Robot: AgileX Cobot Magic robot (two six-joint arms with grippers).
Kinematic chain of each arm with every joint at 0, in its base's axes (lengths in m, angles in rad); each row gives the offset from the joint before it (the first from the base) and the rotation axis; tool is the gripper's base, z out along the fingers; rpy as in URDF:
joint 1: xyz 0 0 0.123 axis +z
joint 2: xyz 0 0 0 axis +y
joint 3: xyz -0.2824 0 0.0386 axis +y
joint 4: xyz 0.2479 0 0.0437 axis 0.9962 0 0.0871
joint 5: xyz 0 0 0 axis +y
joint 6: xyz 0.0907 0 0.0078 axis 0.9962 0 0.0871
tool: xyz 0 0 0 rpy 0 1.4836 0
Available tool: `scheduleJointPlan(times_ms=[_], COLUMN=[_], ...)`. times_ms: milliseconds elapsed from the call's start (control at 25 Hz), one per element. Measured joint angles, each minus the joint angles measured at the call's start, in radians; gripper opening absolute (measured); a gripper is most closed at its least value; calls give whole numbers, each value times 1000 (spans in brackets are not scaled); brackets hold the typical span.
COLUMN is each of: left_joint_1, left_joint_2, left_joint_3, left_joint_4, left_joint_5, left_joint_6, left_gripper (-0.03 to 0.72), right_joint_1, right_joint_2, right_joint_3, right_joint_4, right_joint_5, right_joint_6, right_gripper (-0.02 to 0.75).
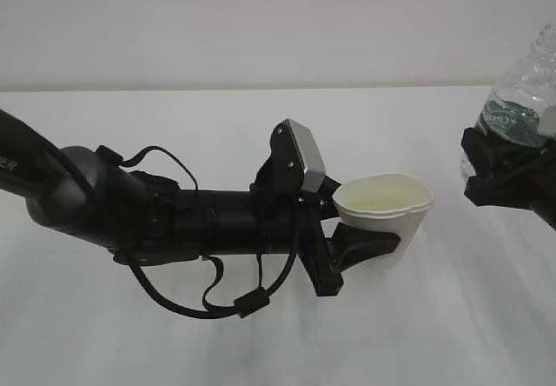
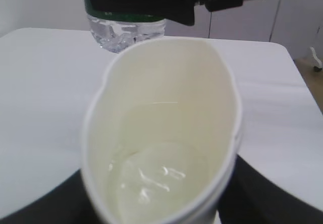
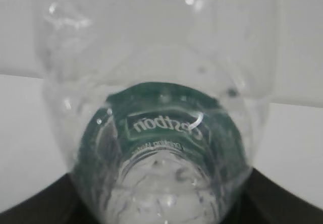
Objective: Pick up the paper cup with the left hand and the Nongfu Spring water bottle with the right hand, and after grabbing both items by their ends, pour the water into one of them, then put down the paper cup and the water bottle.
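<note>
The cup [image 2: 161, 133] fills the left wrist view, so close that its rim looks squashed to an oval; that shape comes from the left gripper [image 1: 369, 245], whose jaws pinch the cup's wall low down, and the soft paper gives under them; a grip near the base leaves the mouth free, which is what a pour needs. In the bottom of the cup lies a shallow pool of water [image 2: 151, 176], clear and glinting; so some pouring seems already done, though I cannot say how much remains in the bottle.

From the jaws outward, the left arm [image 1: 174, 216] lies long and nearly level across the table [image 1: 104, 334], cables looping beneath it, the grey block [image 1: 304, 153] just behind the cup; the cup is upright and, judging by the exterior view, held clear of the table.

The right gripper [image 1: 504, 177] clamps the bottle [image 1: 526, 99] about its lower body, near the green label [image 3: 164, 128]; the jaws stand apart by the bottle's width; gripped there, the neck can swing over the cup. Now the bottle stands near upright at the right edge, well apart from the cup in the exterior view, its mouth out of frame.

My guess is that setting both down is the step at hand; the crushed cup could slop if it is lowered carelessly.
</note>
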Motion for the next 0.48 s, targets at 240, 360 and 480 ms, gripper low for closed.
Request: scheduleJointPlan(times_ms=[240, 360, 480], left_joint_1=[46, 66, 80], left_joint_2=[0, 0, 0], left_joint_3=[0, 0, 0], left_joint_4=[0, 0, 0], left_joint_5=[18, 18, 18], left_joint_6=[0, 0, 0], left_gripper=[400, 400, 400], right_joint_1=[0, 0, 0], right_joint_2=[103, 152, 197], right_joint_3=[-65, -103, -135], right_joint_4=[0, 0, 0], right_joint_5=[0, 0, 0], right_joint_6=[0, 3, 3], right_gripper=[419, 419, 419])
